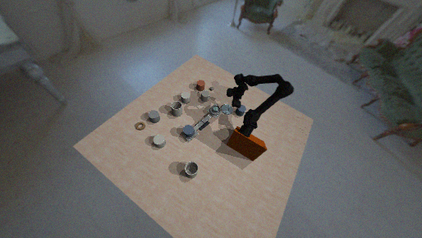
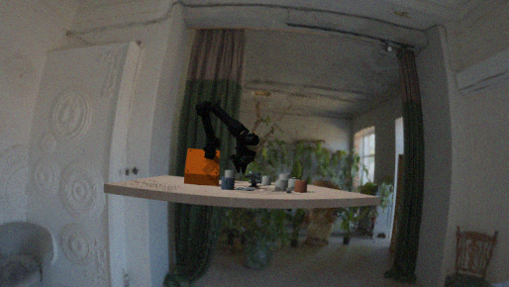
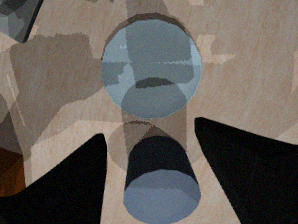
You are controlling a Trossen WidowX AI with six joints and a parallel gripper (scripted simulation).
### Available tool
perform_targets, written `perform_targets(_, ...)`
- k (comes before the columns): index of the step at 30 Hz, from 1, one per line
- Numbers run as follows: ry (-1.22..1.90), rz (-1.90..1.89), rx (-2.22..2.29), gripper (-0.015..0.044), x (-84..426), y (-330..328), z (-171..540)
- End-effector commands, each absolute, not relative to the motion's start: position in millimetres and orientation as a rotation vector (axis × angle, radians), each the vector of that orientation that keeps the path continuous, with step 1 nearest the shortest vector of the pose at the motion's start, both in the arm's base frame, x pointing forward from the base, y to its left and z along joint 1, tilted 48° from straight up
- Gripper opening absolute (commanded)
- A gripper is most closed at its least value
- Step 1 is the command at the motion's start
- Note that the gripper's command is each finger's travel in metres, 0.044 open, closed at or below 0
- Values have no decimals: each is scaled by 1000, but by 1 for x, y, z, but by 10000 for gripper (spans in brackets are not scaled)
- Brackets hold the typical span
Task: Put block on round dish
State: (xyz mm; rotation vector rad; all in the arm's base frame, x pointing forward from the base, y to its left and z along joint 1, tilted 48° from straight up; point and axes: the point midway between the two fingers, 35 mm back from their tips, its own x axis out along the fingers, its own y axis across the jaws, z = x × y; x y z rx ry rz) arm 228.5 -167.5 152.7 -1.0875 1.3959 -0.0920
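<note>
One blue cup (image 1: pixel 189 130) stands on the near end of the balance (image 1: pixel 203 122) (image 2: pixel 254 179). The other blue cup (image 1: pixel 240 110) (image 2: pixel 228 183) (image 3: pixel 162 197) stands upright on the table, beside the round dish. No cup stands on the balance's far end, where a small pale teal thing (image 1: pixel 215 109), seemingly the block, sits. The round, light-blue dish (image 1: pixel 226 109) (image 3: pixel 150 55) lies between that end and the off-balance cup, with nothing on it. My gripper (image 1: pixel 236 105) (image 2: pixel 243 171) (image 3: pixel 150 132) is open and empty, above the table near the dish and this cup.
A red-brown cylinder (image 1: pixel 200 85) (image 2: pixel 300 186), several grey and white cylinders or cups and a wooden ring (image 1: pixel 136 125) stand or lie beyond the balance. A hollow grey cup (image 1: pixel 191 169) stands toward the front. An orange box (image 1: pixel 247 144) (image 2: pixel 202 168) is at the arm's base.
</note>
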Motion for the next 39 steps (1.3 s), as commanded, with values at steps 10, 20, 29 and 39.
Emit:
perform_targets(10,1310,-338,-699,260,257,-126,134)
perform_targets(20,1222,-541,-406,260,273,-90,120)
perform_targets(29,1124,-759,-172,260,280,-66,106)
perform_targets(39,948,-993,58,260,284,-42,90)
